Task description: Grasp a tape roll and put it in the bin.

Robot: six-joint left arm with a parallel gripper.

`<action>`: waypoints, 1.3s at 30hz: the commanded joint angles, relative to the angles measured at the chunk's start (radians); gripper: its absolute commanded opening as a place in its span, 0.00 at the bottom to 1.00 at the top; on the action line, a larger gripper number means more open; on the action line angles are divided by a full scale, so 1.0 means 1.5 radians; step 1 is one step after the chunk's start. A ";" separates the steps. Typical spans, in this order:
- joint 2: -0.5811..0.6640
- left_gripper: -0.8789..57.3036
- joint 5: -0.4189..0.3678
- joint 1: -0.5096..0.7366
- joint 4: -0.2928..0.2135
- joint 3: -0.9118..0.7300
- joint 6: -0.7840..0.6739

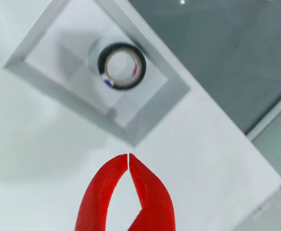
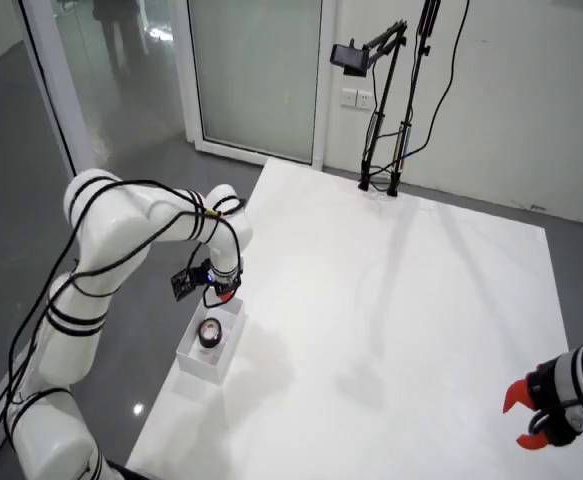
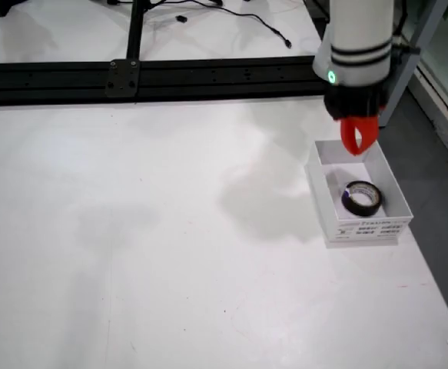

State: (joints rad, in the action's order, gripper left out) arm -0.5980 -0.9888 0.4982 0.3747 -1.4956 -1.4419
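Observation:
A black tape roll with a white core lies flat on the floor of the white bin. It also shows in the bin in the overhead view and in the table view. My red gripper is shut and empty, its tips touching, held above the bin's near rim. In the table view the gripper hangs over the bin's far edge. In the overhead view the gripper sits just above the bin.
The bin stands near the edge of the white table. A black rail runs along the table's far side in the table view. A second arm's red gripper rests at the overhead view's lower right. Grey floor lies beyond the table edge.

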 commanded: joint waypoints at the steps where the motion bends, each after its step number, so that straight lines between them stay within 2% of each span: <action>1: 0.254 0.00 -0.127 0.222 0.010 0.002 0.000; 6: 0.296 0.01 -0.129 0.325 0.001 0.018 0.000; 13: 0.268 0.01 -0.161 0.429 -0.019 0.105 0.000; 22: 0.260 0.01 -0.165 0.487 -0.103 0.110 0.000; 35: 0.261 0.01 -0.167 0.567 -0.149 0.110 0.000; 39: 0.261 0.01 -0.167 0.577 -0.154 0.110 0.000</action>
State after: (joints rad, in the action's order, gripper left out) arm -0.2213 -1.2201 1.2085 0.2312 -1.3516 -1.4419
